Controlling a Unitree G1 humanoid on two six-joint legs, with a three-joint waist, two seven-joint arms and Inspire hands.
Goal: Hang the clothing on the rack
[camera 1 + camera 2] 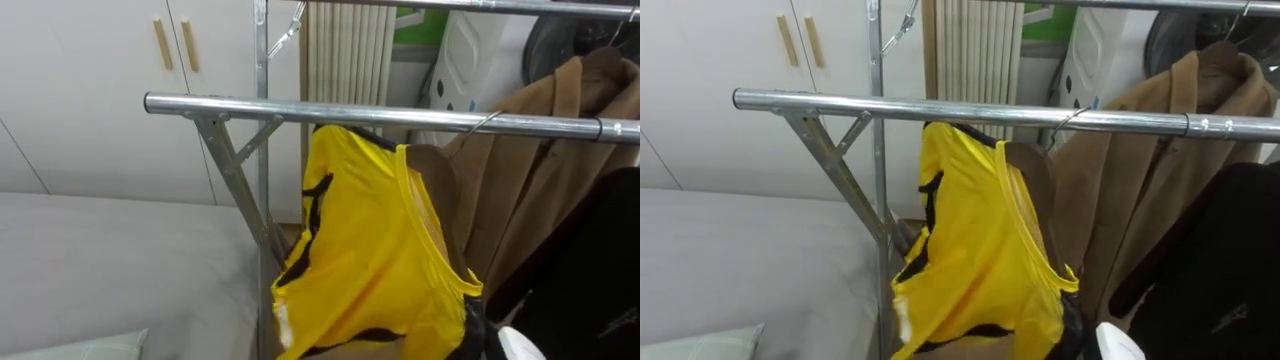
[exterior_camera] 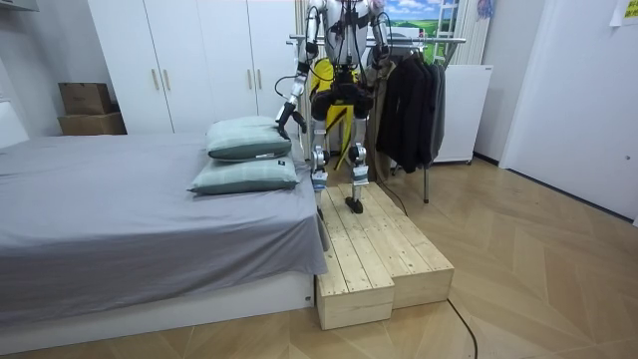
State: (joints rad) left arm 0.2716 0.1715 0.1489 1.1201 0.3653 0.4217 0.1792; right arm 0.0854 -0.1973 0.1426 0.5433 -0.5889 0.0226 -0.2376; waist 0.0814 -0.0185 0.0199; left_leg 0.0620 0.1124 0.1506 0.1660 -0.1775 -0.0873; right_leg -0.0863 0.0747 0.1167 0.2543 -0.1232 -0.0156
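Your yellow sports shirt with black trim (image 1: 370,250) is draped just under the horizontal silver metal rail (image 1: 300,110), and a hanger hook is over the bar. I'd judge you're mid-hanging. Next, with the hook already over the rail beside the brown wool coat (image 1: 540,180), let go. Your right robot hand (image 1: 512,343) sits by the shirt's lower right corner, with its fingers hidden and its grip unreadable. The left robot hand (image 2: 285,116) hangs low near the grey-green pillows (image 2: 244,150), too small to read.
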